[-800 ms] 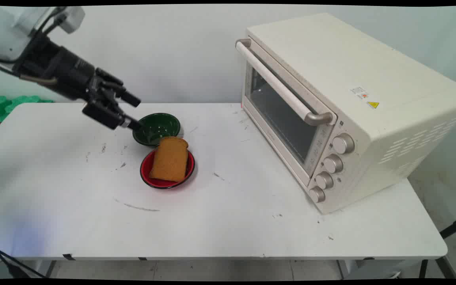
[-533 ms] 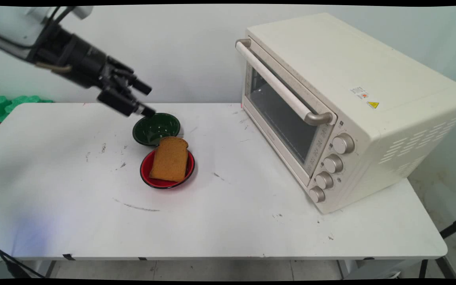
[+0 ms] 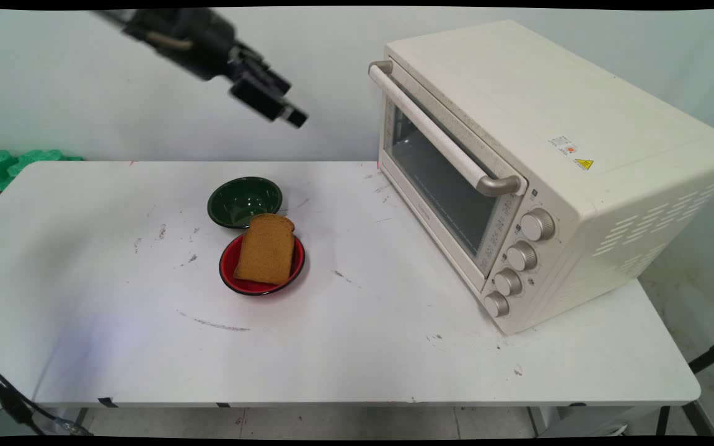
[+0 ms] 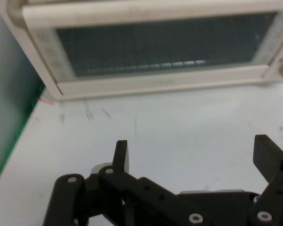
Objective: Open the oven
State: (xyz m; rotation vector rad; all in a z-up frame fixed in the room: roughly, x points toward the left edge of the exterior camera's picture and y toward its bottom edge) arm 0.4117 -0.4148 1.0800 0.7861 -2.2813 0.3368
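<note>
Nearest you, the round red bowl (image 3: 229,258) sits on the white table (image 3: 146,322) with a brown slice of toast-like bread (image 3: 265,248) leaning in it, its top edge poking over the far rim. Just behind, and close to touching it, stands the dark green ribbed bowl (image 3: 245,201). Neither is held; both lie well below the black two-finger gripper (image 3: 289,114), which hangs high in the air between the bowls and the cream toaster oven (image 3: 549,167). Its fingers (image 4: 120,155) stand spread wide with nothing between them (the hand view shows bare table through the gap).

Farther on, the oven's door is closed, its long cream handle (image 3: 434,130) running across the top of the glass, and the hand camera looks straight at that door.

What you should watch: the gripper is aimed toward the oven front, and a careless advance could knock the handle or strike the glass. I judge the propped bread unstable too; any jolt to the table could tip it out.
</note>
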